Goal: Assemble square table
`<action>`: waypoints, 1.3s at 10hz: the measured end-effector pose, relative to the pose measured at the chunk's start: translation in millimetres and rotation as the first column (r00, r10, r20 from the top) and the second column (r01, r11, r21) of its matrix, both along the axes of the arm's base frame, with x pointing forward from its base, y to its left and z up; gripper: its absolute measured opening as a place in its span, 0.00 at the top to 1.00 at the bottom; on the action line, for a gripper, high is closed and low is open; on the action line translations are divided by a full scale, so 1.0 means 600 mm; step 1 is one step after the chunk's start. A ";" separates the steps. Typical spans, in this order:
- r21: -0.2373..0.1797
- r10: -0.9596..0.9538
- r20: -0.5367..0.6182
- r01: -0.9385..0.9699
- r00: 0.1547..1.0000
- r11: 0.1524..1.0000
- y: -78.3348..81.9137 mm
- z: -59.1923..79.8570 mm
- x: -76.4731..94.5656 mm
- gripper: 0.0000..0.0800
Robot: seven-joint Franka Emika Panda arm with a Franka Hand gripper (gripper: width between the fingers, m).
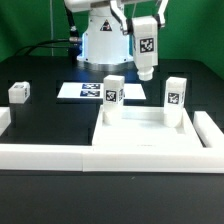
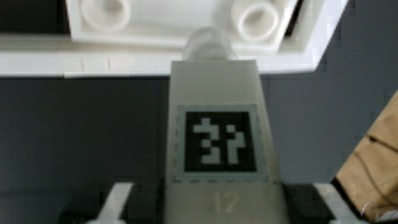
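Leg (image 1: 146, 50) in mid-air
Jaws grip the leg, which hangs at twelve o'clock from the tabletop (image 1: 140, 135).

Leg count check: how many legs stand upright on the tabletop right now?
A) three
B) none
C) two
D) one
C: the first leg and the second leg stand upright on the tabletop; the third leg is held in the gripper, and the fourth leg lies off the tabletop.

White arm (image 1: 92, 12) with black joint bands, rounded base (image 1: 100, 42); hand (image 2: 214, 205) has pale grey fingers (image 2: 125, 204)
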State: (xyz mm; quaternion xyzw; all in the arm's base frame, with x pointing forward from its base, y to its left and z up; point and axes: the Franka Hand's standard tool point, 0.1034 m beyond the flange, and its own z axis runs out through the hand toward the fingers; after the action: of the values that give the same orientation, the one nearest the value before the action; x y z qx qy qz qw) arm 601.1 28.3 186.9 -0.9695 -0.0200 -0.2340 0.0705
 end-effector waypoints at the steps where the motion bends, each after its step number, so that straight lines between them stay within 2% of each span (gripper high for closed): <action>1: -0.072 0.019 0.046 -0.016 0.999 0.997 -0.032 -0.010 -0.010 0.64; 2: -0.057 -0.002 0.032 0.004 1.000 0.998 -0.031 -0.014 -0.014 0.64; 5: -0.072 -0.006 0.045 0.009 0.999 0.997 -0.032 -0.016 -0.012 0.64; 6: -0.106 -0.025 0.093 0.035 0.995 0.994 -0.020 -0.032 -0.008 0.64; 7: -0.099 -0.034 0.092 0.043 0.995 0.994 0.007 -0.059 -0.003 0.64; 9: -0.098 -0.036 0.096 0.046 0.995 0.994 0.025 -0.098 0.019 0.64; 10: -0.091 -0.040 0.093 0.049 0.995 0.995 0.029 -0.106 0.025 0.64; 13: -0.045 -0.068 0.084 0.072 0.994 0.996 0.074 -0.108 0.022 0.64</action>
State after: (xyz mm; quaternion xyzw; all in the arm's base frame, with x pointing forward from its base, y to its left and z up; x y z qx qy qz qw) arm 614.1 72.5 121.9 -0.9606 0.0056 -0.2754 0.0380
